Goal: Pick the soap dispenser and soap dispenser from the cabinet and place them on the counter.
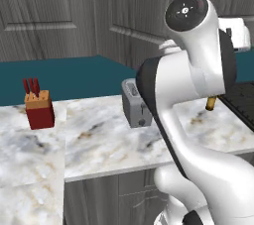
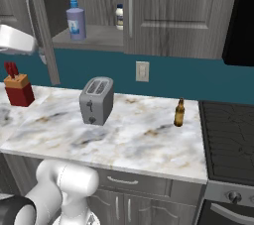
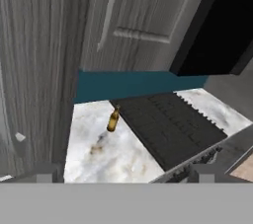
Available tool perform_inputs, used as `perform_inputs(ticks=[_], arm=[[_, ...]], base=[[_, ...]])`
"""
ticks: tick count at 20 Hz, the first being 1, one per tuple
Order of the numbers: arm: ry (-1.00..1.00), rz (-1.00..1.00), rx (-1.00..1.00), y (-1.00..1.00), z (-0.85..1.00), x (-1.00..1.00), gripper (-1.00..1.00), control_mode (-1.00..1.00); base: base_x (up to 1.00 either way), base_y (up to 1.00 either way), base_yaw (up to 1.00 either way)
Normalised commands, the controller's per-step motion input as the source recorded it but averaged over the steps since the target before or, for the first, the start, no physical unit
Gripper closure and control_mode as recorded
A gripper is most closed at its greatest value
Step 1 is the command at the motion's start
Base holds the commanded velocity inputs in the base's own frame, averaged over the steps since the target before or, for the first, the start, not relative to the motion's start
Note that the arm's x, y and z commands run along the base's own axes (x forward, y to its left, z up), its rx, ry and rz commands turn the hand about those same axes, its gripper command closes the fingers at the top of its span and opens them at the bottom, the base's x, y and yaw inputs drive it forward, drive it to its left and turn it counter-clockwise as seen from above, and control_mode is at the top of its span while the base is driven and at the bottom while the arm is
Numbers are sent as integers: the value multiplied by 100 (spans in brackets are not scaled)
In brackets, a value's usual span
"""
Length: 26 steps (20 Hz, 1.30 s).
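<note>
Reaching for the soap bottle (image 2: 76, 20) on the cabinet shelf (image 2: 94, 36), the wide-open claw (image 3: 123, 171) should turn from the stove (image 3: 168, 124), clearing the open door (image 2: 42, 30).

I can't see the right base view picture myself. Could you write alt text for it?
A lavender soap dispenser with a blue pump stands on the shelf of an open grey wall cabinet, with a small white jar further back. Below, a marbled counter carries a silver toaster, a red knife block and a brown bottle.
</note>
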Motion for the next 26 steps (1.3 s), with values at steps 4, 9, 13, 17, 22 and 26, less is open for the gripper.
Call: perform_inputs(ticks=[4, 9, 13, 17, 22, 26], arm=[[-2, 5, 19, -33, 1, -25, -100, -100], [-1, 9, 10, -27, 8, 1, -100, -100], [0, 8, 10, -25, -6, 5, -100, -100], [4, 4, 14, -31, -34, 12, -100, -100], [4, 3, 9, -34, -33, 23, -100, -100], [15, 0, 18, -26, -17, 27, -100, -100]], base=[[0, 0, 0], [0, 0, 0], [0, 0, 0], [0, 0, 0], [0, 0, 0], [0, 0, 0]])
